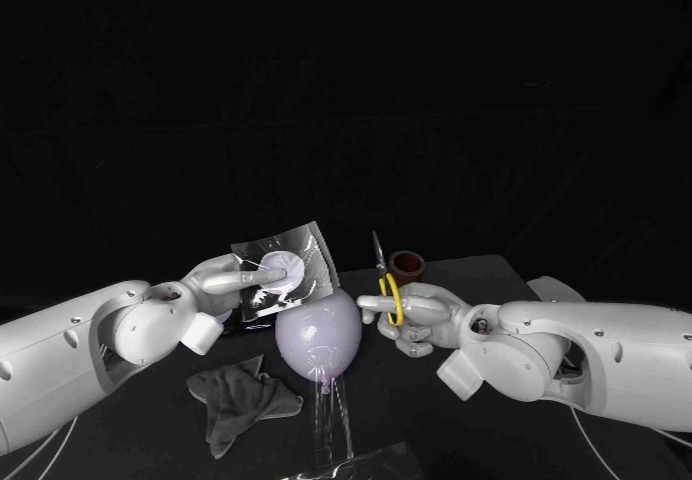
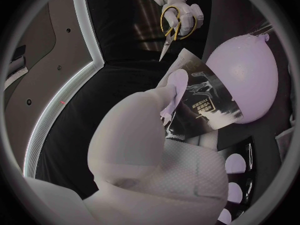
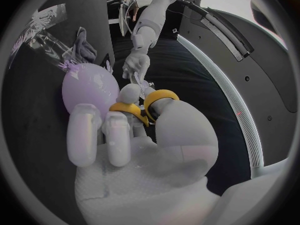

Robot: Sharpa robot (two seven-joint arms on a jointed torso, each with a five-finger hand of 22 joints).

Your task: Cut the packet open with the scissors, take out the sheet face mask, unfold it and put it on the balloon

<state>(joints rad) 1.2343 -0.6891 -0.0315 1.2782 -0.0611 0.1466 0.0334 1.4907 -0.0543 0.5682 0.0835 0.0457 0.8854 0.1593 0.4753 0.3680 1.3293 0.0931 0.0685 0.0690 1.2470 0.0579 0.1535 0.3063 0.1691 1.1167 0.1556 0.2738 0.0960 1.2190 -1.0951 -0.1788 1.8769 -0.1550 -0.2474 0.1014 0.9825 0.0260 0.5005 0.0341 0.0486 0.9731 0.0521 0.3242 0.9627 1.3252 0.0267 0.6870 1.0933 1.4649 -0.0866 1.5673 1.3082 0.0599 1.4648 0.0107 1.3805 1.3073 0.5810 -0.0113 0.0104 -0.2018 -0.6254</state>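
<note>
I'm pinching the shiny silver foil packet [image 1: 296, 250] upright in my left robot hand [image 1: 238, 280], just above the pale lilac balloon [image 1: 320, 340]. The yellow-handled scissors [image 1: 381, 270] are pointing blades-up, gripped by my right robot hand [image 1: 418, 320]. The packet is held near, to that hand's left.

A crumpled dark cloth [image 1: 241, 398] lies on the table [image 1: 476, 275], a brown cup [image 1: 408, 265] farther back.

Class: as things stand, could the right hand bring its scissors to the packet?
Probably yes. The right hand holds the scissors upright beside the packet, which the left hand holds raised. Nothing appears to lie between the blades and the packet's near edge.
</note>
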